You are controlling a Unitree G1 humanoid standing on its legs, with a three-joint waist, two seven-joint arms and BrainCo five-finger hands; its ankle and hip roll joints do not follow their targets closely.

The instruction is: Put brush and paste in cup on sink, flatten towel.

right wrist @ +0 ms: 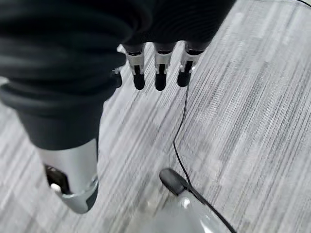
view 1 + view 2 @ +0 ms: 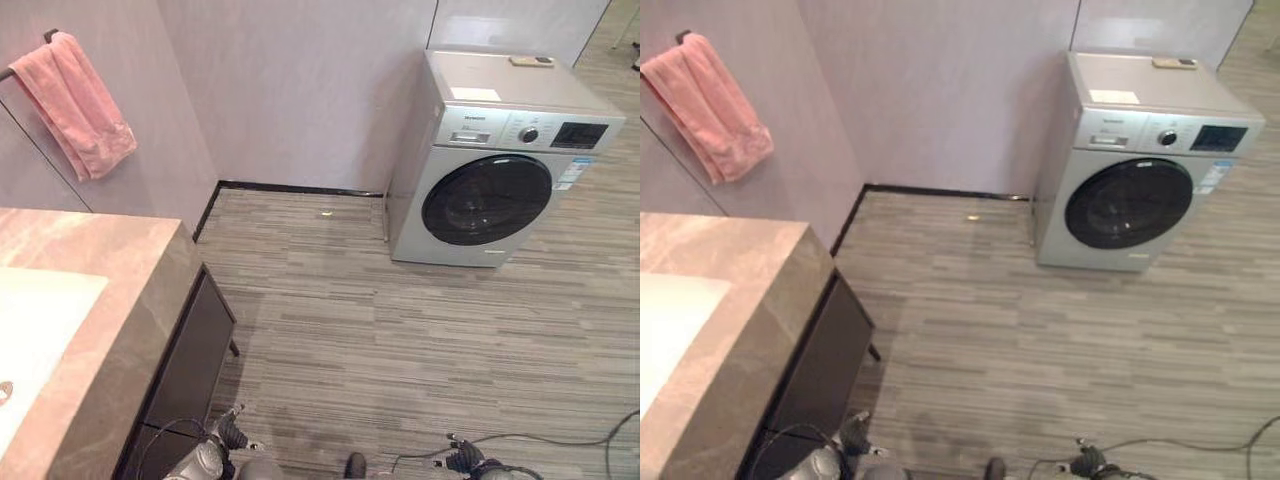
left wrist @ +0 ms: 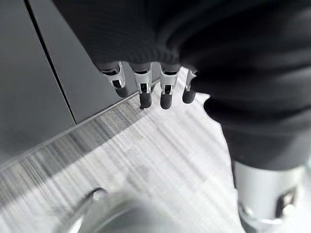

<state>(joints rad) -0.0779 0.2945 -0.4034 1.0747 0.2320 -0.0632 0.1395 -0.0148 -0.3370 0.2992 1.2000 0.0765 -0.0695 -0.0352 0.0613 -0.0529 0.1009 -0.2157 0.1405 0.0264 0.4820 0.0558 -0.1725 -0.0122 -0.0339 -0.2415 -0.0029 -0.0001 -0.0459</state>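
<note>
Both robot hands hung low over the floor, fingers relaxed and holding nothing: left robot hand beside the dark cabinet, right robot hand over bare boards. Eye views added the pink towel, bunched on its rail above the table, far from either hand, and a washing machine.

Pink towel against pale grey wall. Brown-beige marbled counter with white sink, dark cabinet front below. Grey striped plank floor. Silver washing machine, black round door. Black skirting.
</note>
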